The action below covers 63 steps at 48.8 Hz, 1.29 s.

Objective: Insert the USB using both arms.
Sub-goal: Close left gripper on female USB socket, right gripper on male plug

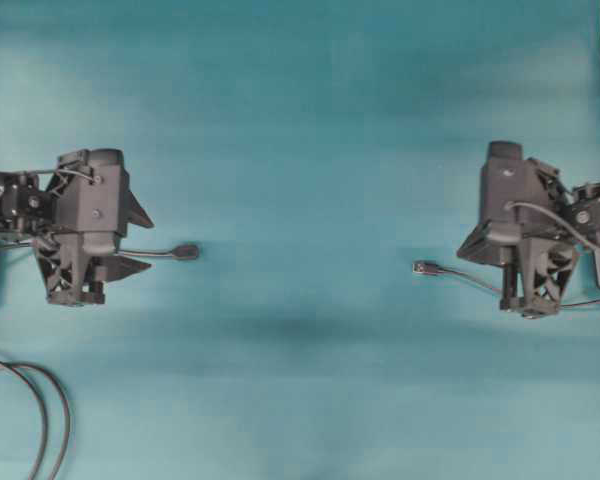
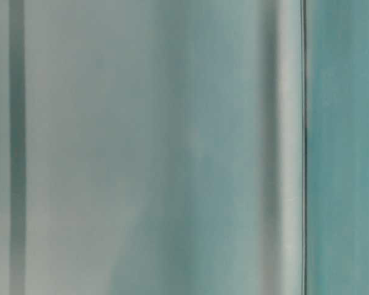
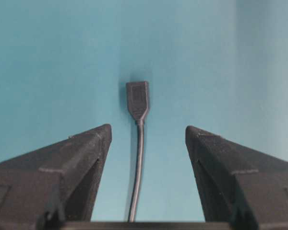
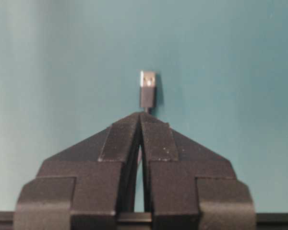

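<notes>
USB lies flat on the teal table, long axis running across it, silvery tip aimed at the other cable's dark connector, well apart from it. Right pincer is pressed together just behind the plug, nothing visibly gripped. Left pincer gapes wide, connector just beyond its tips, nothing held.

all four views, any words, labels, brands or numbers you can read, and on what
None can be read in any view.
USB: bare metal tip and dark body, no marking visible.
Dark connector: surface too blurred to show any mark.
Table-level view: only blurred grey-teal bands.
</notes>
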Each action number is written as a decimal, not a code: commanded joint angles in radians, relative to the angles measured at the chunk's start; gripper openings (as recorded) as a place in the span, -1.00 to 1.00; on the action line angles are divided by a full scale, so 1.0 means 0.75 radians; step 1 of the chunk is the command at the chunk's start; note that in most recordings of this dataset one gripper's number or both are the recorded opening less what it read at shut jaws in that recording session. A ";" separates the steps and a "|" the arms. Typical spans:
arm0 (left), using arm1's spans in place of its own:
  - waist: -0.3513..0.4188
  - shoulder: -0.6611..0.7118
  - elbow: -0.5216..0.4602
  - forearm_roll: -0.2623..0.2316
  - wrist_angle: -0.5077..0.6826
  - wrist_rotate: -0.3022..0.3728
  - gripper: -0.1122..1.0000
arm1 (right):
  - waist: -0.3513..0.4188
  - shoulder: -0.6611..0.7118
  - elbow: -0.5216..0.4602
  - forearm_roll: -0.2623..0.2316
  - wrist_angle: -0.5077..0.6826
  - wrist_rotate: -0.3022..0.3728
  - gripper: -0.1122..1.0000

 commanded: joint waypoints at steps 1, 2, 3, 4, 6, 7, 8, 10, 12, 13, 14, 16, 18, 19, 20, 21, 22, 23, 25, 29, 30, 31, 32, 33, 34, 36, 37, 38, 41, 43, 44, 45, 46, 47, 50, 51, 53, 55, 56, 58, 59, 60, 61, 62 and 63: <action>-0.006 0.010 -0.029 0.004 -0.031 0.022 0.50 | 0.002 0.031 -0.039 -0.002 -0.010 0.004 -0.73; -0.008 0.016 -0.029 0.004 -0.037 0.022 0.50 | 0.002 0.037 -0.037 -0.002 -0.010 0.004 -0.69; -0.008 0.020 -0.029 0.004 -0.043 0.022 0.50 | 0.004 0.043 -0.039 -0.004 -0.010 0.004 -0.63; -0.006 0.027 -0.029 0.004 -0.049 0.022 0.50 | 0.002 0.047 -0.039 -0.002 -0.012 0.004 -0.56; -0.008 0.039 -0.029 0.004 -0.061 0.022 0.51 | 0.002 0.057 -0.037 -0.002 -0.012 0.004 -0.43; -0.006 0.047 -0.029 0.004 -0.067 0.022 0.51 | 0.002 0.061 -0.037 -0.002 -0.012 0.004 -0.36; -0.006 0.053 -0.029 0.004 -0.070 0.022 0.50 | 0.002 0.067 -0.037 -0.002 -0.012 0.004 -0.29; -0.006 0.067 -0.031 0.004 -0.080 0.022 0.50 | 0.002 0.078 -0.035 -0.002 -0.012 0.006 -0.18; -0.008 0.086 -0.033 0.004 -0.090 0.022 0.50 | 0.002 0.092 -0.035 -0.002 -0.018 0.006 -0.08; -0.008 0.096 -0.035 0.004 -0.092 0.022 0.50 | 0.002 0.100 -0.035 -0.004 -0.020 0.006 -0.03; -0.006 0.106 -0.037 0.004 -0.098 0.022 0.50 | 0.002 0.110 -0.035 -0.004 -0.025 0.006 0.00; -0.008 0.125 -0.039 0.004 -0.104 0.022 0.50 | 0.002 0.129 -0.037 -0.002 -0.037 0.008 0.04; -0.006 0.147 -0.047 0.004 -0.110 0.020 0.50 | 0.002 0.149 -0.039 -0.002 -0.051 0.012 0.04; -0.008 0.155 -0.049 0.004 -0.112 0.020 0.50 | 0.002 0.160 -0.039 -0.002 -0.057 0.014 0.04; -0.008 0.164 -0.051 0.004 -0.115 0.020 0.50 | 0.002 0.172 -0.039 -0.002 -0.063 0.022 0.04; -0.008 0.170 -0.055 0.004 -0.115 0.020 0.50 | 0.002 0.182 -0.041 -0.002 -0.072 0.029 0.04; -0.008 0.176 -0.059 0.004 -0.115 0.020 0.50 | 0.002 0.192 -0.045 -0.002 -0.080 0.037 0.04; -0.006 0.180 -0.061 0.004 -0.115 0.020 0.50 | 0.002 0.202 -0.047 -0.002 -0.086 0.047 0.05; -0.008 0.186 -0.063 0.004 -0.112 0.020 0.50 | 0.002 0.231 -0.053 -0.002 -0.098 0.076 0.05; -0.008 0.190 -0.063 0.004 -0.110 0.020 0.50 | 0.002 0.276 -0.065 -0.002 -0.104 0.129 0.06; -0.008 0.190 -0.063 0.004 -0.110 0.020 0.50 | 0.002 0.288 -0.070 -0.002 -0.104 0.137 0.05; -0.008 0.190 -0.063 0.004 -0.110 0.020 0.50 | 0.002 0.299 -0.072 -0.002 -0.106 0.145 0.05; -0.008 0.190 -0.063 0.004 -0.110 0.020 0.50 | 0.002 0.309 -0.074 -0.002 -0.106 0.149 0.05; -0.008 0.190 -0.063 0.004 -0.110 0.020 0.50 | 0.002 0.321 -0.078 -0.002 -0.106 0.153 0.05; -0.008 0.190 -0.063 0.004 -0.110 0.020 0.50 | 0.002 0.331 -0.082 -0.004 -0.108 0.155 0.05; -0.006 0.190 -0.063 0.004 -0.110 0.020 0.50 | 0.002 0.348 -0.088 -0.004 -0.115 0.153 0.05; -0.008 0.190 -0.063 0.004 -0.110 0.020 0.50 | 0.002 0.358 -0.090 -0.004 -0.117 0.153 0.05; -0.008 0.190 -0.063 0.004 -0.110 0.020 0.50 | 0.002 0.368 -0.094 -0.004 -0.121 0.153 0.05; -0.008 0.190 -0.063 0.004 -0.108 0.020 0.50 | 0.002 0.395 -0.102 -0.004 -0.129 0.153 0.05; -0.008 0.190 -0.063 0.004 -0.106 0.020 0.50 | 0.002 0.409 -0.108 -0.004 -0.137 0.151 0.05; -0.008 0.190 -0.063 0.004 -0.106 0.020 0.50 | 0.002 0.415 -0.110 -0.006 -0.139 0.151 0.05; -0.008 0.188 -0.063 0.004 -0.106 0.020 0.50 | 0.002 0.423 -0.112 -0.006 -0.141 0.151 0.05; -0.006 0.188 -0.063 0.004 -0.104 0.020 0.50 | 0.002 0.430 -0.115 -0.006 -0.141 0.151 0.05; -0.008 0.190 -0.063 0.004 -0.106 0.020 0.50 | 0.002 0.436 -0.117 -0.006 -0.141 0.149 0.05; -0.008 0.188 -0.065 0.004 -0.104 0.022 0.50 | 0.002 0.450 -0.119 -0.008 -0.143 0.149 0.04; -0.008 0.188 -0.063 0.004 -0.104 0.022 0.50 | 0.002 0.454 -0.119 -0.008 -0.143 0.149 0.04; -0.008 0.188 -0.065 0.004 -0.104 0.022 0.50 | 0.002 0.460 -0.121 -0.010 -0.143 0.149 0.04; -0.008 0.188 -0.065 0.004 -0.104 0.025 0.50 | 0.004 0.468 -0.121 -0.010 -0.143 0.149 0.04; -0.008 0.188 -0.063 0.004 -0.104 0.025 0.50 | 0.004 0.470 -0.121 -0.010 -0.143 0.149 0.04; -0.008 0.188 -0.063 0.004 -0.104 0.025 0.50 | 0.004 0.475 -0.121 -0.010 -0.145 0.149 0.04; -0.008 0.188 -0.065 0.004 -0.104 0.027 0.50 | 0.004 0.477 -0.119 -0.010 -0.145 0.149 0.04; -0.008 0.188 -0.063 0.004 -0.104 0.029 0.50 | 0.004 0.481 -0.119 -0.010 -0.143 0.149 0.04; -0.010 0.188 -0.063 0.004 -0.104 0.031 0.50 | 0.004 0.483 -0.119 -0.010 -0.145 0.149 0.04; -0.008 0.188 -0.063 0.004 -0.104 0.033 0.50 | 0.004 0.485 -0.117 -0.010 -0.145 0.149 0.04; -0.008 0.188 -0.063 0.004 -0.106 0.035 0.50 | 0.004 0.487 -0.117 -0.010 -0.147 0.149 0.04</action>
